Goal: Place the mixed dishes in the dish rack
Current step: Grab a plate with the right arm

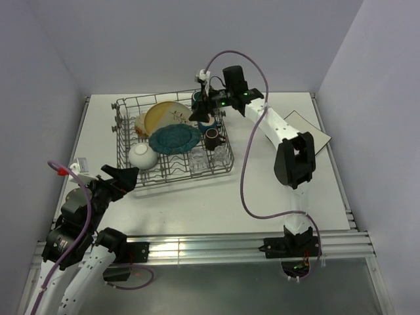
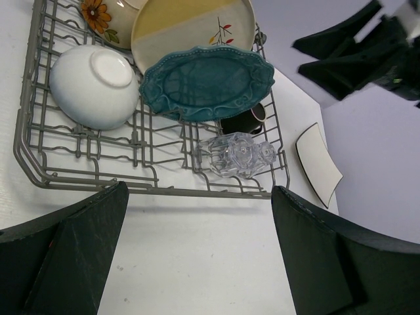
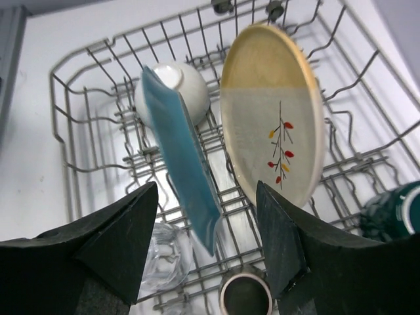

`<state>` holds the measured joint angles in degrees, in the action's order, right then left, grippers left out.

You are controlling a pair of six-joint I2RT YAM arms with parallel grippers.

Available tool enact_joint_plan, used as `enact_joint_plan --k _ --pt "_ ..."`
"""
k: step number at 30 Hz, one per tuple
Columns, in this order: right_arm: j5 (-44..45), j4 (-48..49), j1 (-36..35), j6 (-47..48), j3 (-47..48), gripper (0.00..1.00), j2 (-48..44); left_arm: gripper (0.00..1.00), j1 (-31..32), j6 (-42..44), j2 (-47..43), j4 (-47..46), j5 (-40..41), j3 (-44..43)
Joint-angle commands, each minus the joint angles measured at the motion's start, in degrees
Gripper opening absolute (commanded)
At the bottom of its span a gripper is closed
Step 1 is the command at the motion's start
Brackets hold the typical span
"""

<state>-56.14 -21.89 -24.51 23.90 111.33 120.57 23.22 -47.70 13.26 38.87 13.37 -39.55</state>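
Observation:
The grey wire dish rack (image 1: pixel 125 134) holds a teal scalloped plate (image 1: pixel 174 138), a yellow-cream plate with a leaf sprig (image 1: pixel 164 115), a white bowl (image 1: pixel 142 155), a dark mug (image 1: pixel 212 138) and clear glasses (image 1: pixel 197 159). A white square plate (image 1: pixel 314 133) lies on the table to the right, partly behind the right arm. My right gripper (image 1: pixel 209 108) hovers open and empty over the rack's back right, above the teal plate (image 3: pixel 180 164) and the yellow plate (image 3: pixel 272 111). My left gripper (image 1: pixel 128 178) is open and empty just off the rack's front left corner (image 2: pixel 39 174).
A bowl with a flower pattern (image 2: pixel 105 13) stands at the rack's back left. A teal mug (image 3: pixel 394 210) sits at the rack's back right. The right arm's purple cable (image 1: pixel 246 164) loops over the table. White walls enclose the table on three sides.

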Motion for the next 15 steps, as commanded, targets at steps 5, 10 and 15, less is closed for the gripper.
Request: enact_joint_plan --k 5,10,15 --pt "2.35 1.50 7.55 -12.73 -8.04 0.67 -17.13 0.98 -0.02 1.56 -0.51 -0.20 0.17 -1.14" --pt "9.72 -0.52 15.79 -19.06 -20.69 0.65 -27.20 0.99 -0.02 0.42 -3.05 -0.29 1.39 -0.88" --pt "21.58 -2.54 27.20 -27.31 -34.23 0.65 -34.52 0.99 -0.02 -3.01 -6.48 -0.02 4.56 0.08"
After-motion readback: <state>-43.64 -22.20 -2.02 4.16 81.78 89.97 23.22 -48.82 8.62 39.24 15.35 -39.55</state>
